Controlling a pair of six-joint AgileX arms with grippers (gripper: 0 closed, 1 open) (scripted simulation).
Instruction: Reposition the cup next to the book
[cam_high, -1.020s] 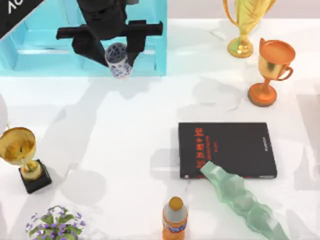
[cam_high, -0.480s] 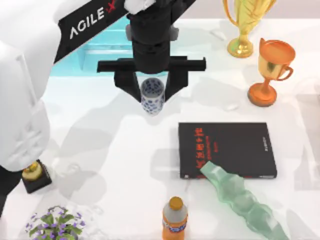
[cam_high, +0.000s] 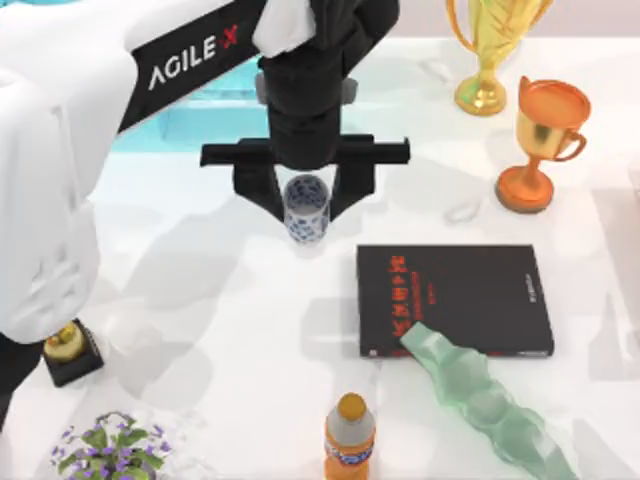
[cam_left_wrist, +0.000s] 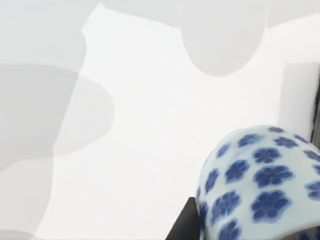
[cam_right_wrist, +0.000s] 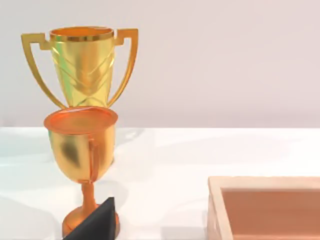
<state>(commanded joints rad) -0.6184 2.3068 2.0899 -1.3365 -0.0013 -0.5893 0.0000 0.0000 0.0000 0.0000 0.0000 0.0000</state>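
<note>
Just one cup (cam_high: 307, 207), one book (cam_high: 455, 299).

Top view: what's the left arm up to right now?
The left gripper is shut on the cup, the small white one with the blue pattern, and holds it above the table, just off the book's upper left corner in the top view. The cup is not yet set down beside the book. A pale green wavy piece lies over the book's lower edge.
</note>
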